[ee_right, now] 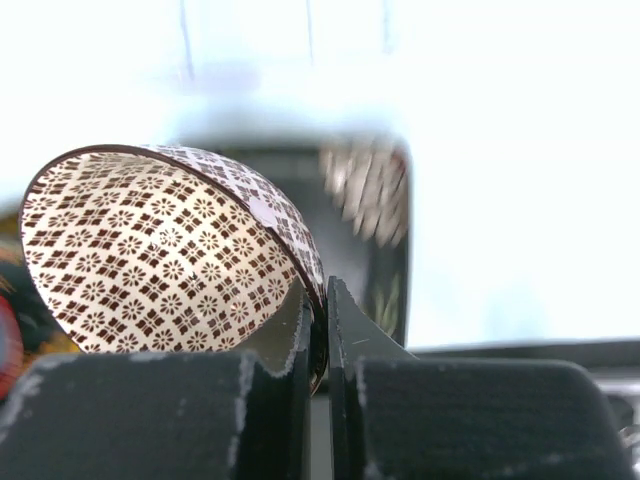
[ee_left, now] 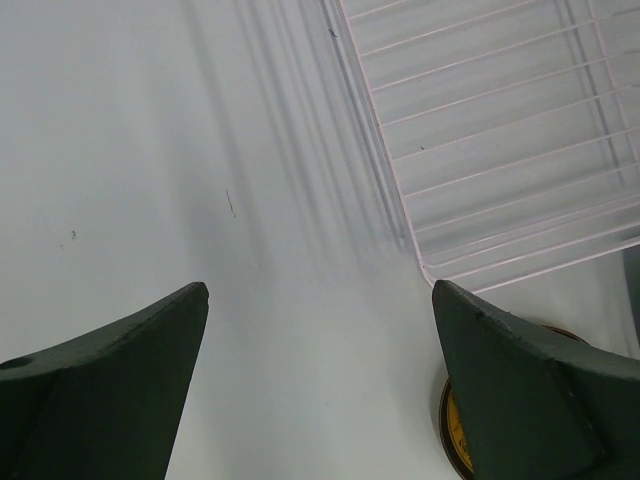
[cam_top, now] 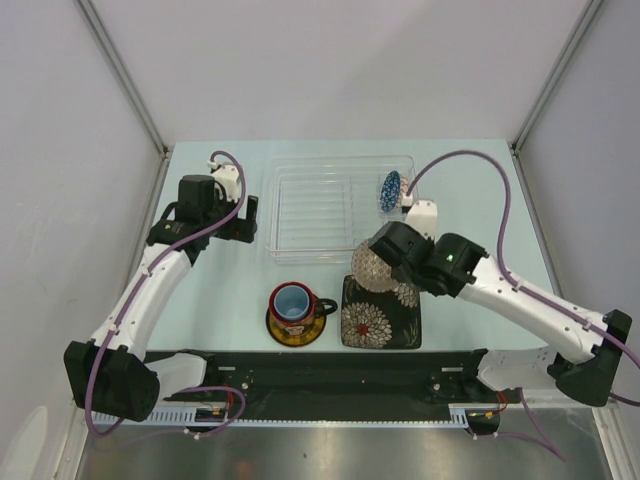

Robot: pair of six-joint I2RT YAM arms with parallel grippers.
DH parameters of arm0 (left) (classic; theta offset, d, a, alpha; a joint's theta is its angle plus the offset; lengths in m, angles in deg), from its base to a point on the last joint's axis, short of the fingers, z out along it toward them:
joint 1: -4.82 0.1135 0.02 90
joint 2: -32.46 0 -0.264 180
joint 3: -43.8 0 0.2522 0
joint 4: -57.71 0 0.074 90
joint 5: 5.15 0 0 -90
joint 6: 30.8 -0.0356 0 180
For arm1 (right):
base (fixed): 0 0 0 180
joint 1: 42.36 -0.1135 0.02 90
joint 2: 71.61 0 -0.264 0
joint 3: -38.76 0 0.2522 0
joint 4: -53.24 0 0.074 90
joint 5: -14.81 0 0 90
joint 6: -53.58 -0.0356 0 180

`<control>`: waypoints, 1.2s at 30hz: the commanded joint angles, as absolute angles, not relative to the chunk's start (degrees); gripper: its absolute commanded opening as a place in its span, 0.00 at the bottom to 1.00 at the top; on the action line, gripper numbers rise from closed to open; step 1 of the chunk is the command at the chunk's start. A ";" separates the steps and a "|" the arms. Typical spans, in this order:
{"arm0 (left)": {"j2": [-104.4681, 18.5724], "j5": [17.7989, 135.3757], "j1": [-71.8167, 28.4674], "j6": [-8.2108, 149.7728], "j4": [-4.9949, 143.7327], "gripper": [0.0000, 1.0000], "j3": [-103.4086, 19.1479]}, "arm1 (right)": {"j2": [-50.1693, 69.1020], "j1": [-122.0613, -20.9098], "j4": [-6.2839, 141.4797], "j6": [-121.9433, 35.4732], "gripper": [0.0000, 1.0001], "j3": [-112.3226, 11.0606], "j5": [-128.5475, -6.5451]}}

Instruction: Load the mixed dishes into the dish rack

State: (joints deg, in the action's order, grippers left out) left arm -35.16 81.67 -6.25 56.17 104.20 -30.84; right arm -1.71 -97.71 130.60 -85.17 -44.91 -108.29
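My right gripper [cam_top: 380, 262] [ee_right: 318, 285] is shut on the rim of a small brown-and-white patterned bowl [cam_top: 368, 266] [ee_right: 165, 250]. It holds the bowl tilted above the far edge of the square black white-flowered plate [cam_top: 380, 320] [ee_right: 375, 215]. A red mug [cam_top: 295, 303], blue inside, stands on the round yellow-and-dark saucer [cam_top: 296, 330] [ee_left: 455, 430]. The see-through dish rack [cam_top: 310, 205] [ee_left: 500, 150] holds a small blue-patterned bowl [cam_top: 390, 190] on edge at its right side. My left gripper [cam_top: 250, 218] [ee_left: 320, 290] is open over bare table, left of the rack.
The rack's ribbed floor is bare left of the blue bowl. Grey walls close in the table on the left, back and right. The black base rail [cam_top: 330, 375] runs along the near edge, close in front of the saucer and the plate.
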 commanded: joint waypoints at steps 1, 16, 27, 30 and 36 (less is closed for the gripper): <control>-33.81 81.68 -5.90 56.92 103.20 0.99 -31.92 | 3.33 -98.52 140.03 -80.46 0.00 -59.16 -129.82; -32.14 82.04 -5.90 56.83 103.64 1.00 -30.70 | 35.26 -93.34 154.10 -77.29 0.00 -76.96 -163.00; -32.58 81.16 -5.90 57.18 103.29 1.00 -30.61 | 34.38 -90.44 152.61 -78.52 0.00 -71.24 -160.27; -32.14 81.33 -5.81 57.09 103.38 1.00 -30.52 | 35.08 -89.74 151.82 -78.87 0.00 -69.75 -159.56; -31.97 81.16 -5.90 56.92 103.46 1.00 -30.34 | 38.59 -88.33 151.82 -80.19 0.00 -70.00 -159.04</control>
State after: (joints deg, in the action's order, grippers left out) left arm -33.74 81.65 -6.22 56.22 104.20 -30.38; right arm 37.48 -89.36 144.39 -77.19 -68.75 -154.39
